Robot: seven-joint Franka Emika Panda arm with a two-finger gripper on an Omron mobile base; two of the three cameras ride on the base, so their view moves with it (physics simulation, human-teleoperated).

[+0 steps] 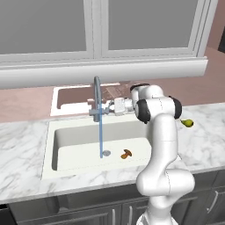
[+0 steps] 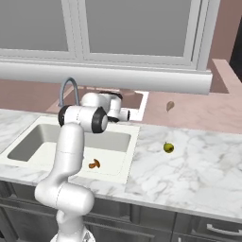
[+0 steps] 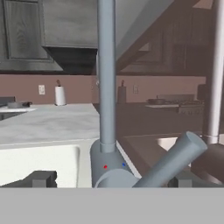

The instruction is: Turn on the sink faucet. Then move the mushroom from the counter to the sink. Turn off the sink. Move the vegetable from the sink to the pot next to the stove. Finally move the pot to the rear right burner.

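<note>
Your gripper point(image 3: 109, 179) sits at the faucet point(image 1: 97, 102) base, jaws spread wide — one tip on each side of the lever point(image 3: 173, 159), pinching nothing. Water runs into the sink point(image 1: 88, 127). The mushroom point(image 1: 126, 154) lies in the basin near the drain — a yellow-green fruit point(image 1: 187, 123) rests on the desk point(image 1: 202, 140).

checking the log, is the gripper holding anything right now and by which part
Nothing is held. The gripper is open at the faucet base, its handle between the fingertips but ungripped.
</note>
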